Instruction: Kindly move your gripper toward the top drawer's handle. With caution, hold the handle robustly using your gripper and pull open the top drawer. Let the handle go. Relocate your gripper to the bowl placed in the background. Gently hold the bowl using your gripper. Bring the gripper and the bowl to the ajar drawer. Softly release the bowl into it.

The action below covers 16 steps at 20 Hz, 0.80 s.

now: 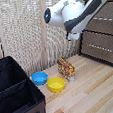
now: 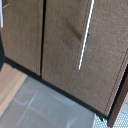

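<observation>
Facing the handle [image 2: 86, 35], the gripper [image 1: 75, 36] hovers near it.

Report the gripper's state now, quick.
Gripper: open or closed cannot be told; its fingers are hidden behind the arm, near the dresser. The wrist view shows mostly drawer fronts.

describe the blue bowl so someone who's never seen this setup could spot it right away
Start at the big black bin on the exterior view's left, standing on the pale wooden table top. Just beside its right wall sit two small round bowls touching each other. The blue bowl is the one farther back, nearer the curtain; the bowl in front of it is the yellow bowl.
</observation>
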Available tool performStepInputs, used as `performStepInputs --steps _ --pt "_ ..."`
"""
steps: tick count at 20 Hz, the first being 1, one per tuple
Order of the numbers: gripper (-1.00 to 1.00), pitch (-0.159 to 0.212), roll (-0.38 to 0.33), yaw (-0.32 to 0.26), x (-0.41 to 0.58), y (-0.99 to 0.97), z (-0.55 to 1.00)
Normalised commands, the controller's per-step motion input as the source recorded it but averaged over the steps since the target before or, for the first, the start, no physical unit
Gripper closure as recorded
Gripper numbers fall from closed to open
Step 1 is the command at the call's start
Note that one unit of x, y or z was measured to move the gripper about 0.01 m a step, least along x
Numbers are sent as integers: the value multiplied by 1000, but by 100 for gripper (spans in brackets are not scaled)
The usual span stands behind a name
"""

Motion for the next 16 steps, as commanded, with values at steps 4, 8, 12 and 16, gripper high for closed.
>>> performStepInputs --steps 4,8,12,16 --pt "-100 -76 -97 189 -16 -587 51" --pt "-100 -52 -166 171 -134 -524 0" --pt "-100 -38 -176 160 -166 -528 0" --pt "-100 -19 -179 130 -223 -576 -2"
